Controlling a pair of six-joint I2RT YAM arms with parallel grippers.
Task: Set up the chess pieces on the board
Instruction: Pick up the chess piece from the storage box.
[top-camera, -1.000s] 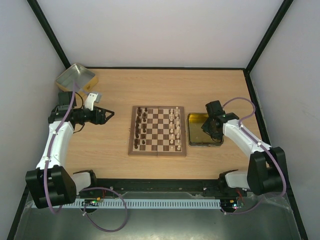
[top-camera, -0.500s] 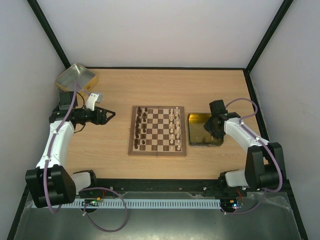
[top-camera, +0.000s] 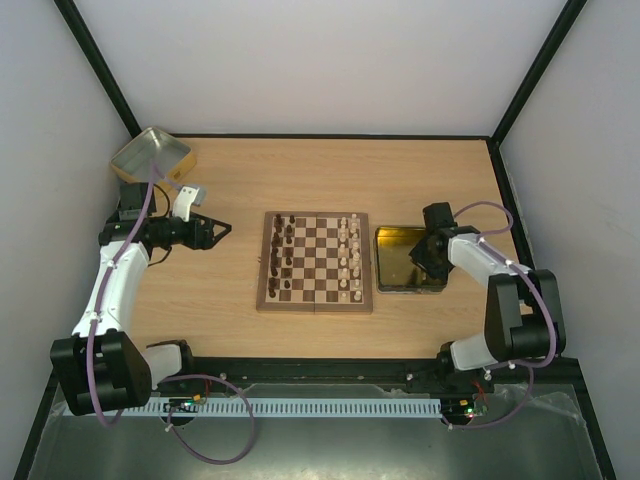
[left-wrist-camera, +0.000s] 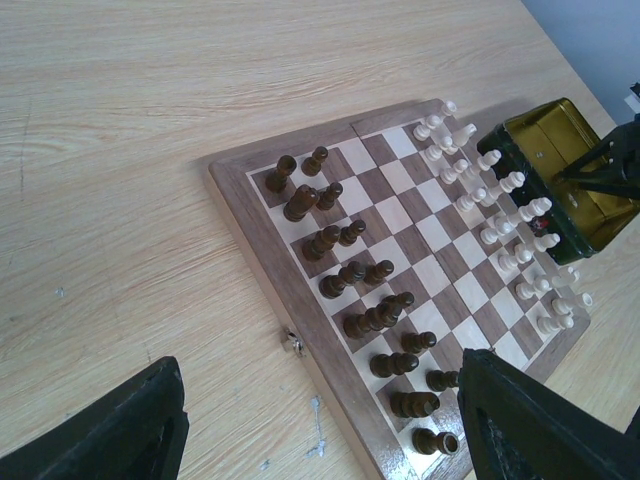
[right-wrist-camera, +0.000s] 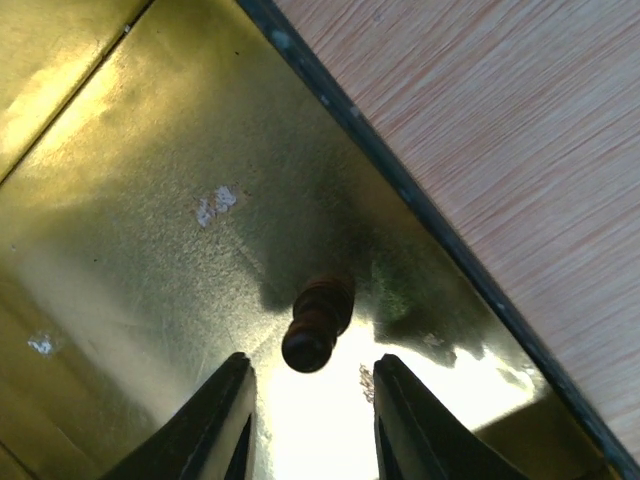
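Observation:
The board (top-camera: 264, 300) lies mid-table, with dark brown chess pieces (top-camera: 281, 255) in its two left columns and pale cream ones (top-camera: 350, 258) in its two right columns. In the left wrist view the same dark pieces (left-wrist-camera: 352, 275) and cream pieces (left-wrist-camera: 500, 215) stand on the board (left-wrist-camera: 262, 225). One dark piece (right-wrist-camera: 316, 324) stands on the floor of the gold tray (right-wrist-camera: 150, 200). My right gripper (right-wrist-camera: 310, 375) is open just short of it, one finger on each side, touching nothing. My left gripper (top-camera: 216, 231) is open and empty, left of the board.
The gold tray (top-camera: 392, 270) sits right against the board's right edge. A second gold tin (top-camera: 150, 155) stands at the back left corner, with a small white object (top-camera: 184, 199) near the left arm. Black frame rails line the table's edges.
The right arm has folded in closer, and its gripper has shifted slightly inside the tray. The left arm has stayed still.

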